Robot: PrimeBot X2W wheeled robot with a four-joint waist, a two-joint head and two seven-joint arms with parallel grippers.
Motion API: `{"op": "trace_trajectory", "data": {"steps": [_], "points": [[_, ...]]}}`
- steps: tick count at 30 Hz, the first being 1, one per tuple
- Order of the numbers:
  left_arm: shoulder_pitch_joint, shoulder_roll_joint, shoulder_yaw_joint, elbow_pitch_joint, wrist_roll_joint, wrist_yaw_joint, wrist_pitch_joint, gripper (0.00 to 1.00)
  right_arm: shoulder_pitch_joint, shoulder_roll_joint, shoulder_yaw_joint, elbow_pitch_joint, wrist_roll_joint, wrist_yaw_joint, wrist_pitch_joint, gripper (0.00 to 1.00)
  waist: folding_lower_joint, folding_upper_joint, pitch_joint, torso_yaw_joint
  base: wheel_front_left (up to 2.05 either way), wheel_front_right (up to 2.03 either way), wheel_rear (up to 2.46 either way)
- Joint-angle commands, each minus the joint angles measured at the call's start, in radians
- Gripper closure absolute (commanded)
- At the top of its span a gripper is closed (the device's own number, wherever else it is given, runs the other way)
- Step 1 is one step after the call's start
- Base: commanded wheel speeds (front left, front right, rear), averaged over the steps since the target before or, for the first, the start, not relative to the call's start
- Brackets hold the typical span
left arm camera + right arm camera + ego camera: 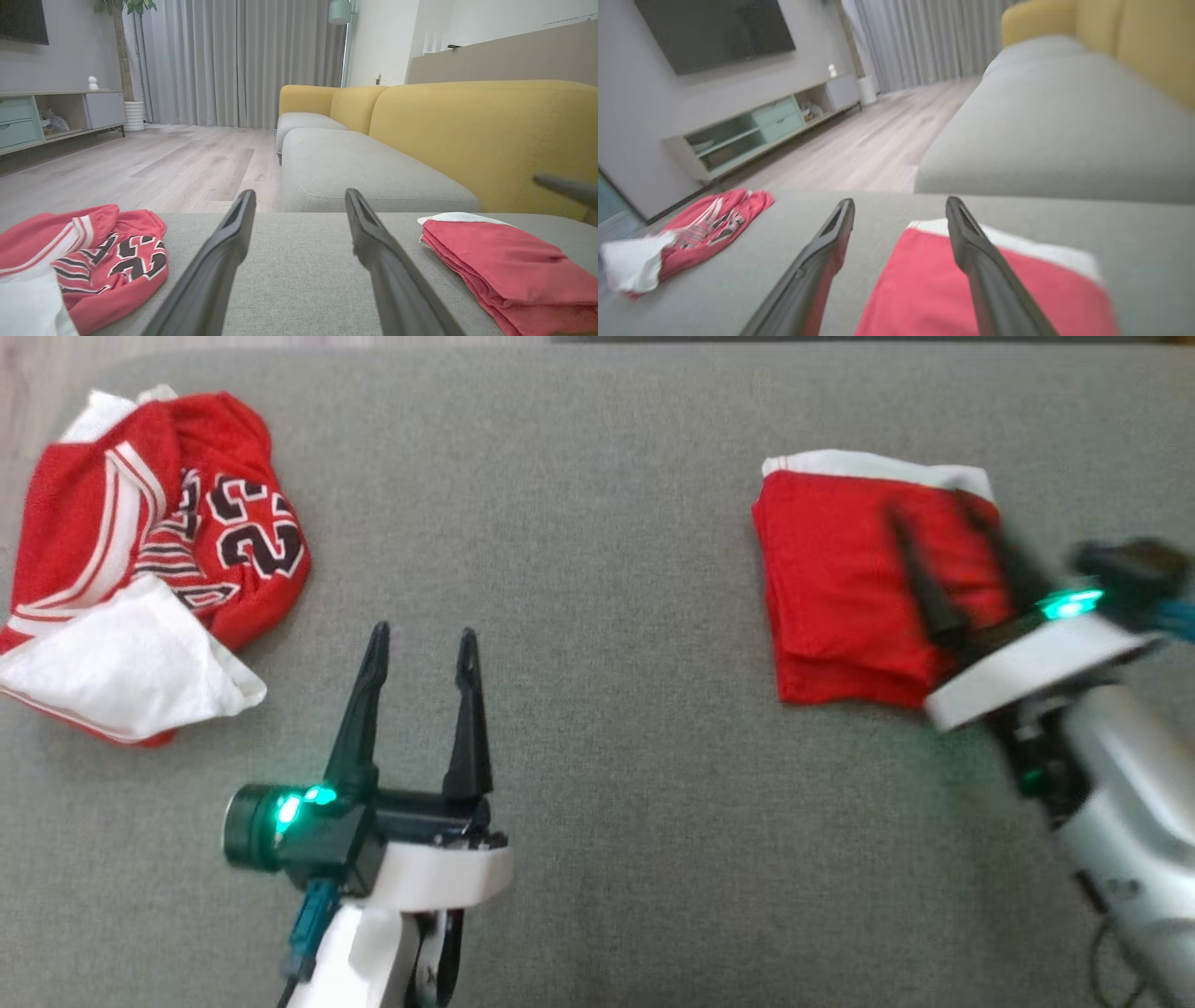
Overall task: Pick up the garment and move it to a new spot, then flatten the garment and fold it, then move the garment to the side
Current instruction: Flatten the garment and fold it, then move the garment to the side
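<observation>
The folded garment [840, 588] lies set aside at the right, so the right gripper [934, 518] hovers over it with jaws apart, apparently finished, while the left gripper [422, 635] idles, jaws apart too.

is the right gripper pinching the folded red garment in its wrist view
No, the right gripper stands open over the folded red garment, with no cloth caught between its jaws.

Legend: you can read one marking, black white-edged numerals on the crumpled red mesh jersey [149, 551], lying left of the left gripper [422, 639] jaws: a 2, then a creased digit, 2 or 3.
</observation>
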Motion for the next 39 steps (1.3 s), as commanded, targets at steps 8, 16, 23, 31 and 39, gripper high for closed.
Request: {"op": "trace_trajectory", "data": {"steps": [8,16,23,31,39], "points": [[0.106,0.0,0.087,-0.056,-0.016,0.012,-0.005,0.0,0.252,0.012,-0.325,-0.179,-0.17,0.007,-0.064,0.0,0.0,-0.0001,-0.106,-0.044,0.0,0.0,0.0],[0.225,0.0,0.131,-0.057,-0.027,0.007,-0.005,0.0,0.524,0.124,-0.414,-0.251,-0.299,0.007,-0.064,0.0,0.0,-0.0001,-0.199,-0.073,0.0,0.0,0.0],[0.292,0.0,0.156,-0.02,0.007,-0.014,-0.005,0.0,0.612,0.165,-0.403,-0.255,-0.369,0.007,-0.064,0.0,0.0,-0.0001,-0.242,-0.086,0.0,0.0,0.0],[0.296,0.0,0.166,-0.002,0.015,-0.022,-0.005,0.0,0.625,0.187,-0.385,-0.26,-0.406,0.007,-0.064,0.0,0.0,-0.0001,-0.255,-0.096,0.0,0.0,0.0],[0.3,0.0,0.168,0.002,0.011,-0.019,-0.005,0.0,0.624,0.208,-0.387,-0.262,-0.396,0.007,-0.064,0.0,0.0,-0.0001,-0.258,-0.098,0.0,0.0,0.0]]}}
